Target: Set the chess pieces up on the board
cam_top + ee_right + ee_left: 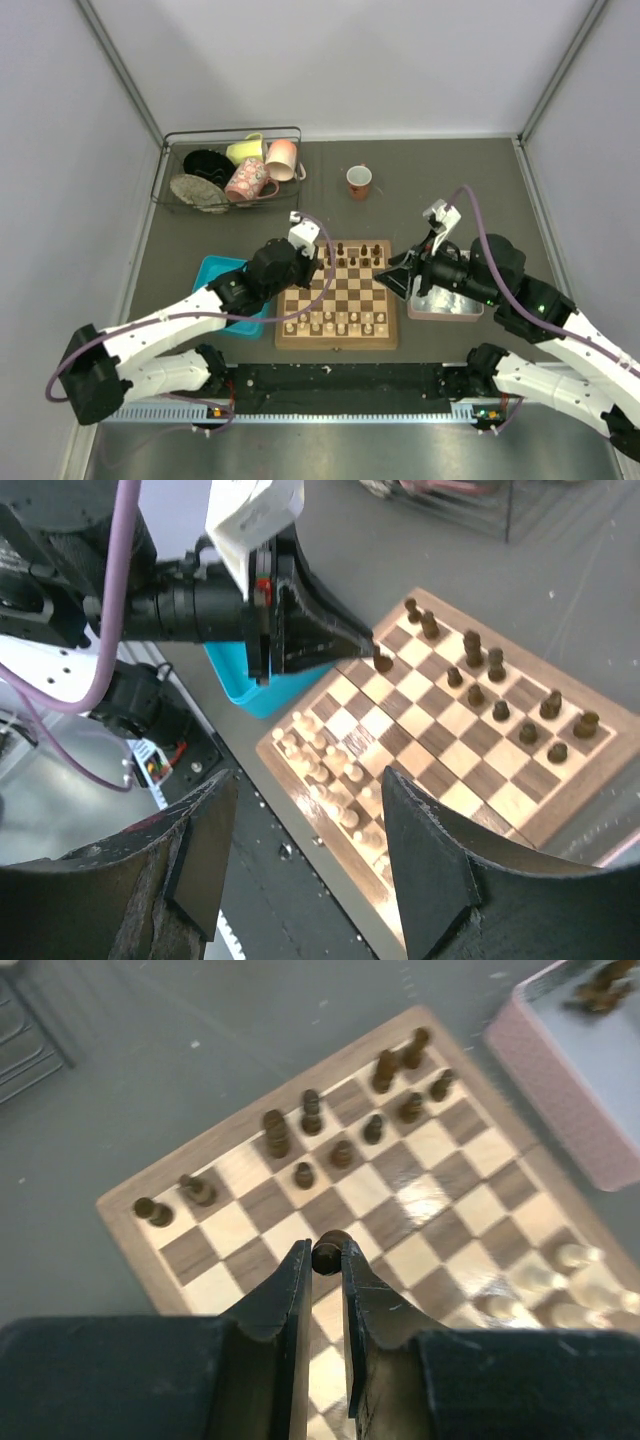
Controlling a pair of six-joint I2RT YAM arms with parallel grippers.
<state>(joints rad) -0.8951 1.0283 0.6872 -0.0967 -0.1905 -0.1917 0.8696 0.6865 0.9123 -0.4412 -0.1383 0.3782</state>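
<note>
The board (338, 338) lies between the arms, also in the left wrist view (122, 1200) and the right wrist view (560, 825). Several dark chess pieces (356, 255) stand on its far rows (310, 1112). My left gripper (318, 262) is shut on a dark pawn (331, 1250), held above the board's far left part; the pawn also shows in the right wrist view (383, 663). My right gripper (400, 273) is open and empty, hovering off the board's right edge (310, 850).
Pale chessmen (335, 322) fill the near rows. A pink-rimmed tray (447, 306) right of the board holds more dark pieces (600, 988). A blue tray (213, 270) sits left. A wire rack with cups (225, 172) and a red cup (359, 181) stand behind.
</note>
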